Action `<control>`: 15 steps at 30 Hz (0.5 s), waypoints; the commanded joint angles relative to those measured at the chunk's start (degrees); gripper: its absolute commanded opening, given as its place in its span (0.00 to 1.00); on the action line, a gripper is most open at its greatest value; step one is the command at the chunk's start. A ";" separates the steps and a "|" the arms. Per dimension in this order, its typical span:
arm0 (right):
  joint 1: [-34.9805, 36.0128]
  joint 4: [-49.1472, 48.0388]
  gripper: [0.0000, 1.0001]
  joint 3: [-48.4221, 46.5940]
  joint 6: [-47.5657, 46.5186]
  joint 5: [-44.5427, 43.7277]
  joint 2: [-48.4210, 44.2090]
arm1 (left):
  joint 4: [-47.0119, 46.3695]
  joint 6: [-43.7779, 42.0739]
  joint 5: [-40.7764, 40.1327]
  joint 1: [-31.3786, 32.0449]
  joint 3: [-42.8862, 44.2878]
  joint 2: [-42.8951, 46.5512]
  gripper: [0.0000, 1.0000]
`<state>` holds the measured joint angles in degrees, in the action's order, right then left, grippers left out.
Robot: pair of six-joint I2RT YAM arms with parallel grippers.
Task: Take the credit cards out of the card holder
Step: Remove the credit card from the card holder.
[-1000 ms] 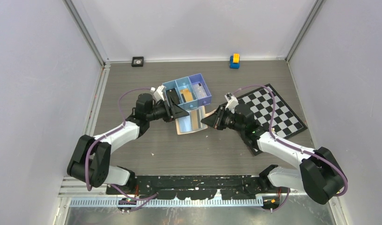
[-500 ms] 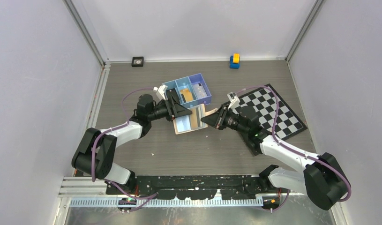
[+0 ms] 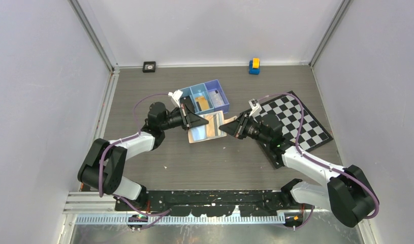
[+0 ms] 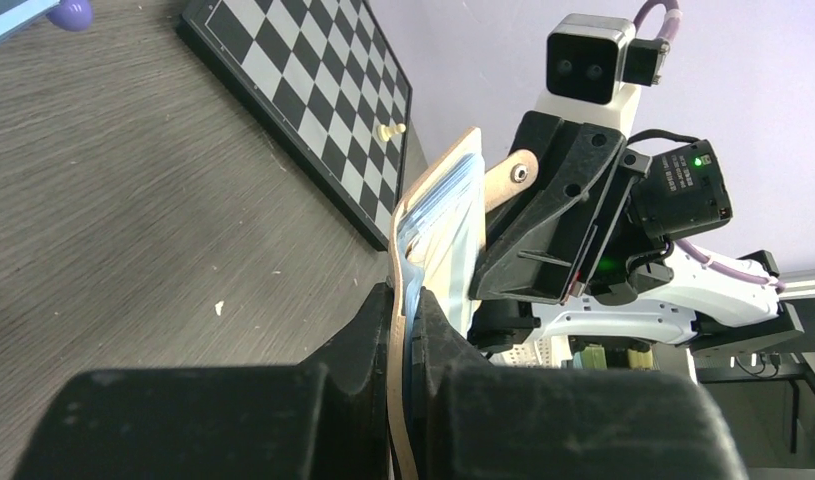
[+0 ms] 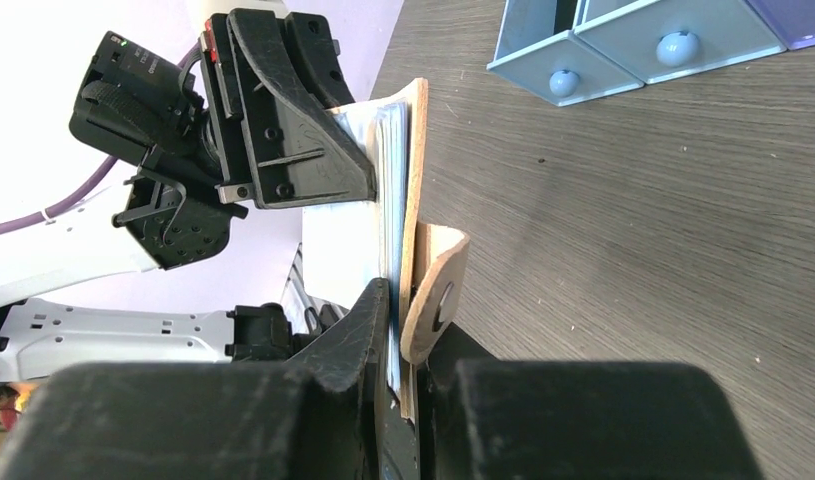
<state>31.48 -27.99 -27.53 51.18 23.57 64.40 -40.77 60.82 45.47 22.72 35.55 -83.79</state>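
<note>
Tan leather-like folding card holder (image 3: 211, 127) sits between the two claws, just in front of the blue three-compartment plastic tray (image 3: 204, 95) near mid-tabletop. It is seen edge-on in both wrist views.

Left claw (image 4: 408, 322): clenched. Its fingers pinch one end of the holder's tan wall together with the edge of the pale blue cards (image 4: 451, 215) lying against it.

Right claw (image 5: 404, 335): also clenched, grasping the opposite end of the holder beside the rounded snap tab (image 5: 435, 295). The card stack runs between its fingers.

Cards remain inside the holder. A pale blue face shows from above.

Surface: grey wood-grain tabletop (image 3: 194, 162). A black-and-white chessboard (image 3: 298, 122) lies under the right arm. A small yellow-and-blue block (image 3: 254, 66) and a small black square item (image 3: 149, 66) sit at the far edge, well apart. Enclosure walls are plain pale lilac-white with metal corner rails.
</note>
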 commanded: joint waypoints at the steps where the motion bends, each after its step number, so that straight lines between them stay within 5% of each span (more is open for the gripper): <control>1: -0.61 -3.30 0.15 -0.80 0.38 -0.02 -0.94 | -4.93 1.14 1.16 -0.90 -0.06 0.71 0.00; 8: -1.30 -4.19 0.35 -0.42 1.02 0.70 -1.12 | -7.85 3.17 2.31 -1.43 -0.30 0.20 0.00; 15: -1.86 -5.73 0.30 0.26 2.02 1.49 -1.45 | -6.68 2.60 2.29 -1.45 -0.17 1.42 0.00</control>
<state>30.09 -29.26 -27.31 52.23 23.97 64.38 -44.34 63.70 47.13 21.67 35.42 -83.79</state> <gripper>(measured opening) 0.343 0.051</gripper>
